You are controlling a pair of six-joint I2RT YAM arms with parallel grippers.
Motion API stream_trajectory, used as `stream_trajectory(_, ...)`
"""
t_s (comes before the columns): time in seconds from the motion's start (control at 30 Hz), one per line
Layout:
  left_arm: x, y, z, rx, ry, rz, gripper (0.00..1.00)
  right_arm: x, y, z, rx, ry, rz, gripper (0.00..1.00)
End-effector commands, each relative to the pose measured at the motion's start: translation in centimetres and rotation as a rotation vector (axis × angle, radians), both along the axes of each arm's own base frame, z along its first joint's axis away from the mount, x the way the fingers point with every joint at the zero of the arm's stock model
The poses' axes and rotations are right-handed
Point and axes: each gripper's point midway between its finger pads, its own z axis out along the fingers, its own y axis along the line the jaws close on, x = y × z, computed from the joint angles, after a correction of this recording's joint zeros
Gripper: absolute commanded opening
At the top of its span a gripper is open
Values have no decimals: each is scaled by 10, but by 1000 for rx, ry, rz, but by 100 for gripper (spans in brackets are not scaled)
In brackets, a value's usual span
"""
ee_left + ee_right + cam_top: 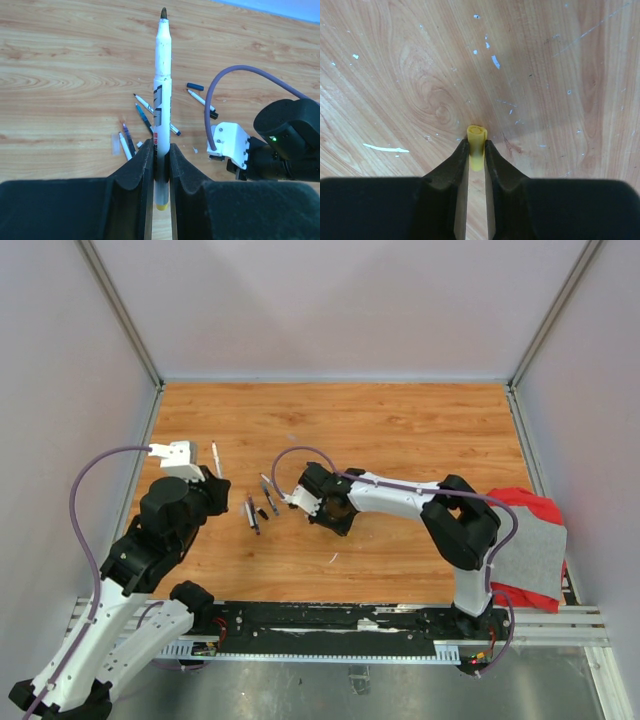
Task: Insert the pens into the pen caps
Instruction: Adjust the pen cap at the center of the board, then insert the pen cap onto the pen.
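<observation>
Got the left gripper (160, 148) clamped on a white pen (163, 75), dark tip poking well out past the fingers. Few loose pens (145, 117) lying on the table (60, 75) beyond it. Right gripper (476, 149) pinched shut around a yellow cap (476, 135) sticking out just past the fingertips, maybe touching the wood.

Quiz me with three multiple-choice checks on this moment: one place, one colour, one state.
1. The loose pens lie: A) in a cup B) on the tabletop between the left claw and right claw C) inside a box.
2. The cap in the right claw is: A) black B) blue C) yellow.
3. The left claw is: A) open, empty B) shut on a white pen C) shut on a cap.
Answers: B, they lie on wood between the claws; C, yellow shows between its fingers; B, the pen stands clamped.
</observation>
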Motion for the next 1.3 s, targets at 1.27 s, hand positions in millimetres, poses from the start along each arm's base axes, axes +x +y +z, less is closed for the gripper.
stream_trajectory(1.27, 27, -56, -18, 30, 74, -237, 0, 6, -26, 166, 998, -133, -510, 1)
